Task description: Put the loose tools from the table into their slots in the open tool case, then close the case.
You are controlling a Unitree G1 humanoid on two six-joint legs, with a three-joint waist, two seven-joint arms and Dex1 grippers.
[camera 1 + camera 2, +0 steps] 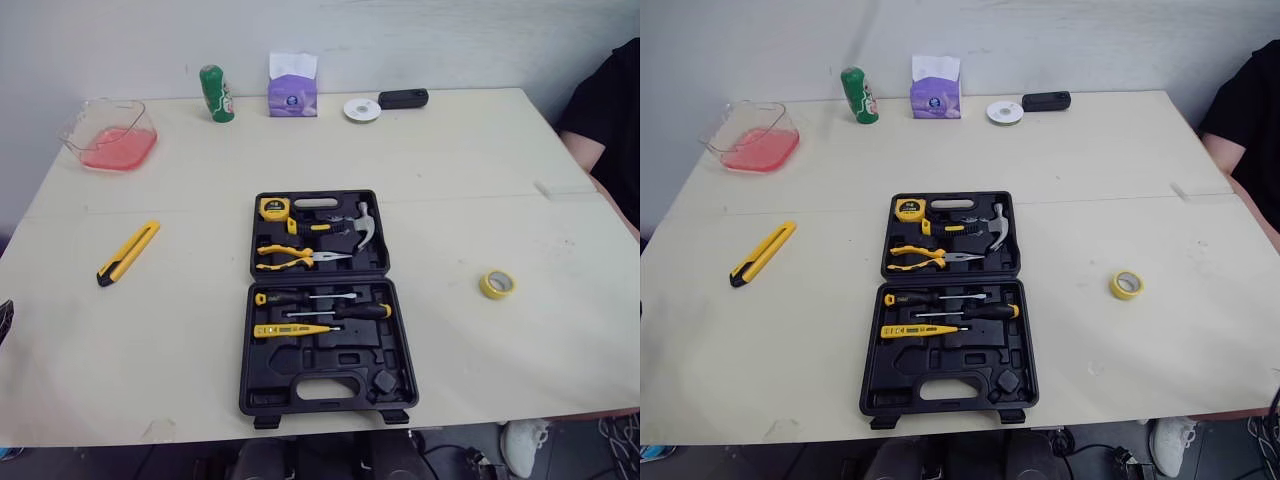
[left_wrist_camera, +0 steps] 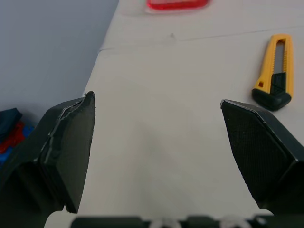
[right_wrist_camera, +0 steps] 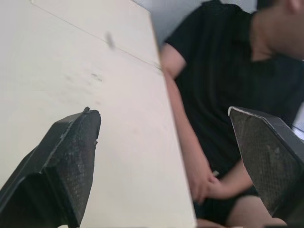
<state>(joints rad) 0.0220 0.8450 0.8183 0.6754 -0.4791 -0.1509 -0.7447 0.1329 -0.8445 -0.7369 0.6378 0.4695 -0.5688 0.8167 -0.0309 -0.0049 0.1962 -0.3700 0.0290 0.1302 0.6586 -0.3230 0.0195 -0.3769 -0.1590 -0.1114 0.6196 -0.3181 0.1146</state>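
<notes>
The black tool case lies open in the middle of the table, holding a tape measure, a hammer, pliers and screwdrivers; the moulded slots nearest me are empty. A yellow utility knife lies loose to the left of the case. A yellow tape roll lies to its right. My left gripper is open over bare table near the left edge, with the knife ahead of it. My right gripper is open at the table's right edge, holding nothing.
Along the far edge stand a clear container with red contents, a green can, a purple tissue pack, a white disc and a black device. A person in a black shirt sits at the right side.
</notes>
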